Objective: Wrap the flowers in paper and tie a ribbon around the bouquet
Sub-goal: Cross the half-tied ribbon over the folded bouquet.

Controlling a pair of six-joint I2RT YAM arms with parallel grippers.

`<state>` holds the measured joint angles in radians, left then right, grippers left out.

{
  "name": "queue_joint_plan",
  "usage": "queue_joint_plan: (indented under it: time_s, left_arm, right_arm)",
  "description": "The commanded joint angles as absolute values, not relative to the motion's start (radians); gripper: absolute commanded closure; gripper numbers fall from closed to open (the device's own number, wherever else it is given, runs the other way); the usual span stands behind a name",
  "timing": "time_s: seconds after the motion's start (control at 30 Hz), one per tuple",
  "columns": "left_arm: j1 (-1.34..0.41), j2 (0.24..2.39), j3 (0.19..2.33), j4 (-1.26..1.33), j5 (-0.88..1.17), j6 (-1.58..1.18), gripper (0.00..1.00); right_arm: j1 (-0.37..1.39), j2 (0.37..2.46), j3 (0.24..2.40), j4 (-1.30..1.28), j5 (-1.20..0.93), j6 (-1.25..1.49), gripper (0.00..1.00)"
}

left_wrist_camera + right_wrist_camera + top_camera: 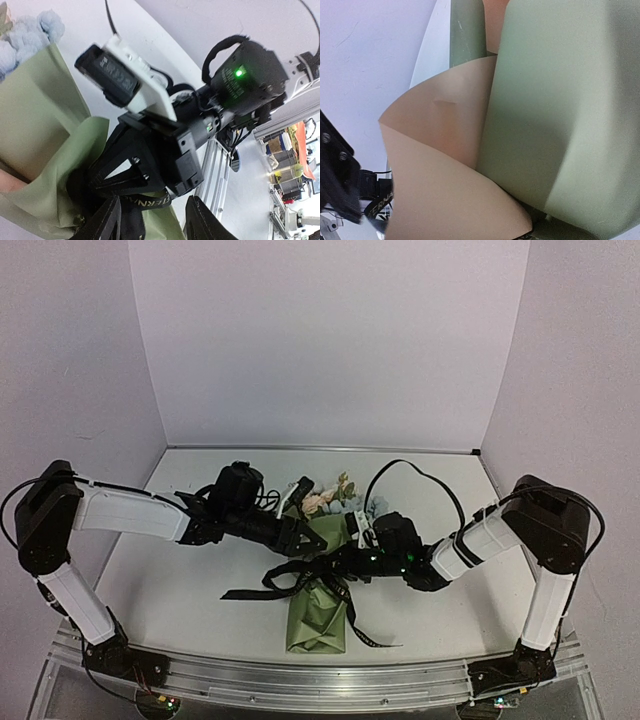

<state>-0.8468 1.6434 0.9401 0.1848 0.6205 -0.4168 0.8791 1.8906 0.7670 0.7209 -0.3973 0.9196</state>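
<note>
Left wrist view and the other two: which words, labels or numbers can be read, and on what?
"ERNA": pale print on the narrow black ribbon, the word cut off at both ends.
Right wrist view: ribbon letters too blurred to be sure.
Top view: too small. Nothing else readable.

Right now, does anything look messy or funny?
Yes. The ribbon is not tied neatly: it sits in loose loops around the middle of the bouquet, its tails straggling over the table. The near end of the paper looks crumpled.
</note>
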Motion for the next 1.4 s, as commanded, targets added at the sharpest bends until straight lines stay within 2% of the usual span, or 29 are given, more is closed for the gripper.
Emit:
queue_joint_plan:
  time_s: [0.0, 0.1, 0.23, 0.33, 0.5, 0.67, 1.03, 1.37]
  left_arm:
    - [-0.818, 1.584, 0.922, 0.222, 0.553, -0.441, 0.54]
    - [-0.809, 1.583, 0.925, 0.183, 0.511, -0.432, 0.58]
    - [-0.807, 1.627, 0.986, 0.033, 0.374, -0.403, 0.74]
    - [-0.807, 1.682, 1.051, -0.088, 0.339, -0.369, 0.78]
    - [-0.808, 1.751, 1.1, -0.19, 0.327, -0.326, 0.74]
    - [-0.83, 1.77, 1.131, -0.248, 0.425, -0.279, 0.78]
    - [-0.863, 1.705, 1.101, -0.262, 0.6, -0.28, 0.79]
    - [-0.897, 1.742, 1.084, -0.249, 0.688, -0.312, 0.75]
  right_arm:
    - [0.873, 1.914, 0.791, 0.762, -0.406, 0.929, 1.0]
    - [0.873, 1.913, 0.793, 0.76, -0.405, 0.93, 1.0]
    - [0.873, 1.911, 0.792, 0.757, -0.405, 0.928, 1.0]
    - [0.873, 1.906, 0.79, 0.75, -0.405, 0.924, 1.0]
    - [0.877, 1.884, 0.79, 0.706, -0.419, 0.896, 1.0]
    - [0.905, 1.833, 0.781, 0.573, -0.396, 0.814, 1.0]
    - [0.945, 1.76, 0.788, 0.406, -0.293, 0.71, 1.0]
    - [0.947, 1.769, 0.808, 0.378, -0.27, 0.697, 1.0]
